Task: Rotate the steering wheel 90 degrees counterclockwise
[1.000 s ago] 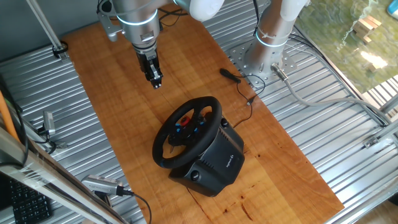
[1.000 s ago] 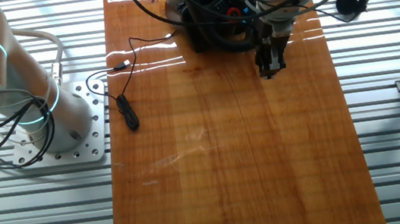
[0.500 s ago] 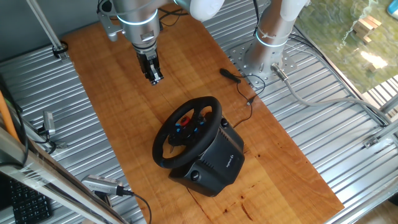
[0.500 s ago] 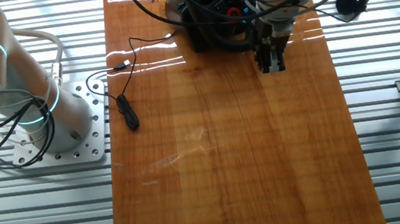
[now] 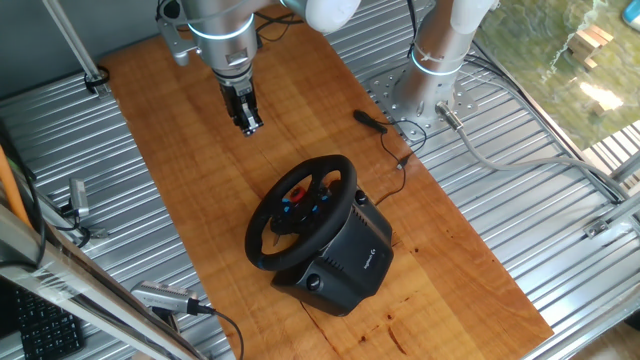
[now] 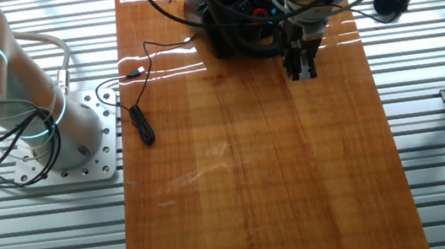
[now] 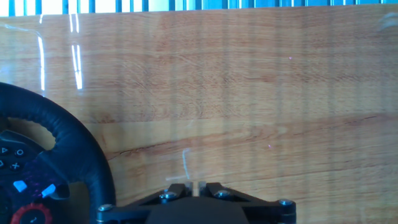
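The gripper (image 5: 249, 127) points down over the bare wooden board (image 5: 180, 160), and its fingers look close together with nothing between them, though I cannot tell surely if they are fully closed. It touches nothing. The steering wheel (image 5: 300, 210) stands well apart from it, further along the board on its boxy black base (image 5: 345, 262), rim tilted upward. In the hand view the rim is at the lower left. The arm hangs almost vertical.

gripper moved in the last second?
No. In both fixed views the gripper has stayed in place, away from the steering wheel, which sits unchanged. The fingers look closed, touching nothing.
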Controlling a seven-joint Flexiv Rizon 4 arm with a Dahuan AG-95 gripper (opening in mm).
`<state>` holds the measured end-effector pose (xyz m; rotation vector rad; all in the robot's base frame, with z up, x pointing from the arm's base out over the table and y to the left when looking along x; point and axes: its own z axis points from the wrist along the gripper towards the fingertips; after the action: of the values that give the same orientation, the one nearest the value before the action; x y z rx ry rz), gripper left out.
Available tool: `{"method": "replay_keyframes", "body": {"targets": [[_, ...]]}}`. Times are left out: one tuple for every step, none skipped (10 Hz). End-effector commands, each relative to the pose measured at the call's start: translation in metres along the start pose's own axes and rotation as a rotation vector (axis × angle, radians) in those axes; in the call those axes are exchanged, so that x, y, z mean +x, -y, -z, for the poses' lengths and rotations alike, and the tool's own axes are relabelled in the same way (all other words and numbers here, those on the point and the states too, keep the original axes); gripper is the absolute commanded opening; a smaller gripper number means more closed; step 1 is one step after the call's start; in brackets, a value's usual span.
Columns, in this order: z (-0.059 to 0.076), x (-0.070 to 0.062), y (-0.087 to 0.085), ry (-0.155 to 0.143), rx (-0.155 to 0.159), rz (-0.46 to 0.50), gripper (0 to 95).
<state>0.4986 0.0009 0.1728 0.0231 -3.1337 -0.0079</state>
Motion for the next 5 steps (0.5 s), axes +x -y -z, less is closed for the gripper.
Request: {"method": "replay_keyframes", "body": {"targets": [[0.0001, -0.0001, 0.0001, 0.0, -0.001, 0.0, 0.0], [0.0007, 0.0003, 0.0008, 0.002, -0.003, 0.005, 0.0], [0.0007, 0.0002, 0.0008, 0.001, -0.003, 0.009, 0.0], [0.0008, 0.0002, 0.0008, 0.0, -0.003, 0.015, 0.0], [0.0011, 0.0003, 0.0006, -0.002, -0.003, 0.019, 0.0]]}}
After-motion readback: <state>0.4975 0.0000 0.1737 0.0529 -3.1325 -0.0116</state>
